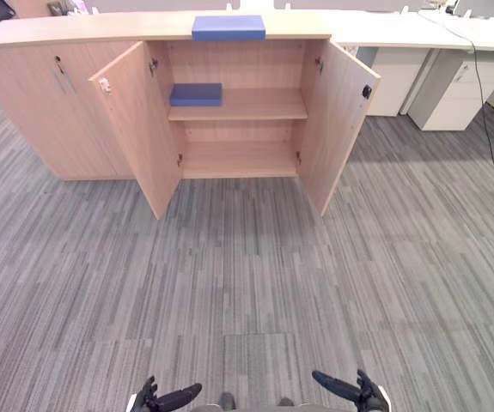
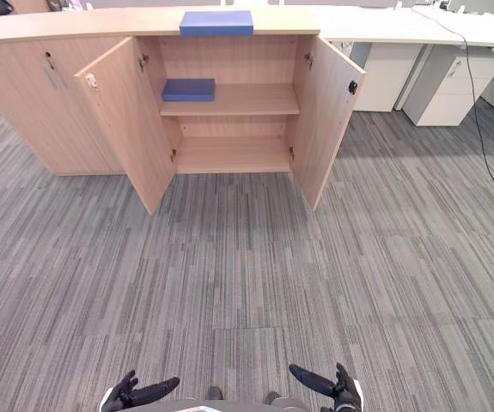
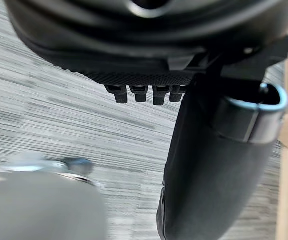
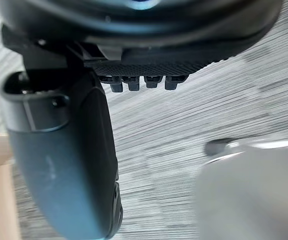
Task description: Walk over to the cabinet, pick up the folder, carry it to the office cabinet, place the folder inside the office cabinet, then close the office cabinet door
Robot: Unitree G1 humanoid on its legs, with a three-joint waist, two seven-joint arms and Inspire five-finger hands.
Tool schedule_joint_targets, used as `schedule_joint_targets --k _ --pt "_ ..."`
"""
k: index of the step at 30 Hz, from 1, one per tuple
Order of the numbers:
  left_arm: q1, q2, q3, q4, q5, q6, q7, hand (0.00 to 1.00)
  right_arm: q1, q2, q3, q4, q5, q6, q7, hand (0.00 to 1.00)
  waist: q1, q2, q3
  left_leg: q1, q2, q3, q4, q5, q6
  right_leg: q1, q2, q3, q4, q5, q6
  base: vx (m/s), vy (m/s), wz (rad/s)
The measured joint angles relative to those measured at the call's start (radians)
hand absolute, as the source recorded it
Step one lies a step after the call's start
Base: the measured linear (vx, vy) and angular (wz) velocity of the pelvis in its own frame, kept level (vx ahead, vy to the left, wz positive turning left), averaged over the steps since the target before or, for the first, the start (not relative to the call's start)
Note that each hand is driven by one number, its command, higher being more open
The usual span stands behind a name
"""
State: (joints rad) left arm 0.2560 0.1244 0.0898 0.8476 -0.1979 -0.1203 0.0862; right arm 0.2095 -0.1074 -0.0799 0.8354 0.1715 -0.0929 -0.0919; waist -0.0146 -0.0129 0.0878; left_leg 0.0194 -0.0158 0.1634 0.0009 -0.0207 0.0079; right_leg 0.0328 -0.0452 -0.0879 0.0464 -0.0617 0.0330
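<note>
Grey carpet leads to a wooden cabinet, doors swung wide for loading; a blue folder lies at its top's front edge, a second folder on the upper shelf, while left hand and right hand hang relaxed, empty.

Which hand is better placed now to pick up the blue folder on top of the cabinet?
Left, marginally. The left hand and right hand both hang open and empty, far from the cabinet; the blue folder on top lies slightly left of centre.
</note>
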Motion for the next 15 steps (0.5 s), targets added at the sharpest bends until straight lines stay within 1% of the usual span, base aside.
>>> schedule_joint_targets --k 3,8,10,12,13,14,15 --pt "-0.004 0.0 0.001 -0.081 0.001 -0.016 0.0 1.0 -0.02 -0.003 0.007 -0.079 -0.052 -0.01 0.006 1.0 0.0 0.001 0.006 0.013 0.0 0.011 -0.02 -0.002 -0.003 0.01 0.002 -0.002 -0.02 0.001 0.001 0.14 -0.001 -0.07" --pt "-0.009 -0.001 0.002 -0.187 0.002 -0.04 0.0 1.0 -0.062 -0.009 0.026 -0.147 -0.132 -0.022 0.01 1.0 -0.001 0.0 0.03 0.029 0.0 0.024 -0.026 -0.024 -0.034 0.025 0.001 -0.004 -0.032 0.0 0.002 0.1 0.014 -0.05" --pt "-0.011 -0.002 0.002 -0.195 0.002 -0.041 0.0 1.0 -0.079 -0.011 0.04 -0.147 -0.148 -0.022 0.01 1.0 -0.001 0.001 0.04 0.022 0.002 0.035 -0.004 -0.046 -0.031 0.024 0.0 0.001 -0.032 -0.001 0.004 0.09 0.027 -0.15" --pt "-0.009 -0.01 0.002 -0.22 0.002 -0.04 0.001 1.0 -0.094 -0.011 0.057 -0.156 -0.167 -0.022 0.011 1.0 0.002 0.002 0.058 -0.008 0.006 0.044 0.059 -0.089 -0.025 0.018 -0.002 0.01 -0.032 -0.004 0.009 0.06 0.028 -0.18" --pt "-0.009 -0.018 0.002 -0.233 0.002 -0.04 0.001 1.0 -0.101 -0.012 0.063 -0.158 -0.169 -0.021 0.011 1.0 0.002 0.003 0.06 -0.036 0.007 0.047 0.104 -0.118 -0.021 0.008 -0.006 0.014 -0.031 -0.009 0.017 0.04 0.034 -0.1" --pt "-0.008 -0.022 0.002 -0.238 0.002 -0.04 0.001 1.0 -0.104 -0.014 0.066 -0.158 -0.172 -0.021 0.01 1.0 0.002 0.005 0.061 -0.05 0.009 0.052 0.128 -0.134 -0.017 0.002 -0.007 0.018 -0.028 -0.013 0.023 0.05 0.056 -0.21" --pt "-0.005 -0.032 0.001 -0.253 0.002 -0.04 0.002 1.0 -0.112 -0.018 0.07 -0.157 -0.175 -0.021 0.01 1.0 0.007 0.01 0.065 -0.076 0.014 0.065 0.176 -0.166 -0.008 -0.017 -0.008 0.028 -0.009 -0.025 0.039 0.05 0.072 -0.33"
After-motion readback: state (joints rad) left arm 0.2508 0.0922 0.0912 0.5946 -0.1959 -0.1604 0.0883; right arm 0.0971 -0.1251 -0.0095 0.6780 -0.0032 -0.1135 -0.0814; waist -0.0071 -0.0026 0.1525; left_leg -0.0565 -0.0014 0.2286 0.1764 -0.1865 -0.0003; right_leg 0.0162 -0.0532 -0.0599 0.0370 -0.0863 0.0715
